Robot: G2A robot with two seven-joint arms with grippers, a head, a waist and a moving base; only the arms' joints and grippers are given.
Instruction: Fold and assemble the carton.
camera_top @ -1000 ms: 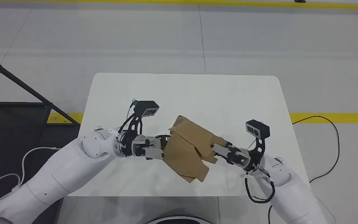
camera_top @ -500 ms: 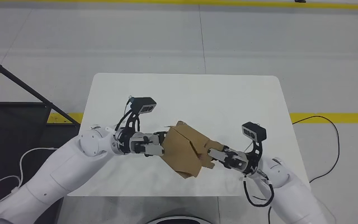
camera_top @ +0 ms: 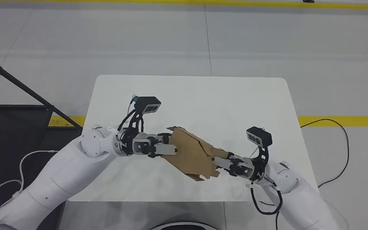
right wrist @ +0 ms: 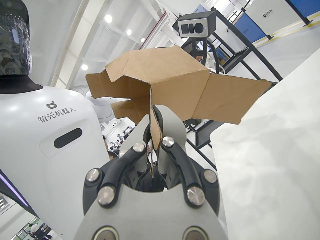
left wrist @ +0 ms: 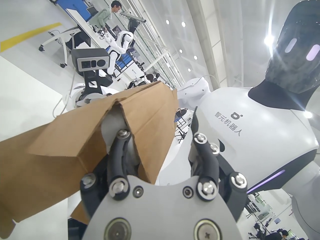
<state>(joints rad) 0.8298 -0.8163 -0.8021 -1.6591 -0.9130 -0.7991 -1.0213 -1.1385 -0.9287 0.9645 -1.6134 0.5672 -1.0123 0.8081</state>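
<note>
Pokes 1 finger of the wide-spread left gripper [camera_top: 171, 150] into a fold of the carton [camera_top: 192, 156], clamping nothing. Holds it up in the air over the table; probably still mid-unfolding. Pinches 1 flap tight in the right gripper [camera_top: 219, 167].

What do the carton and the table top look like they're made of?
The carton: brown cardboard, matte and unprinted, probably corrugated, judging by its crisp creases and raw layered cut edges. The table top: smooth white, faintly sheened; laminate or painted board, the look cannot settle which.
</note>
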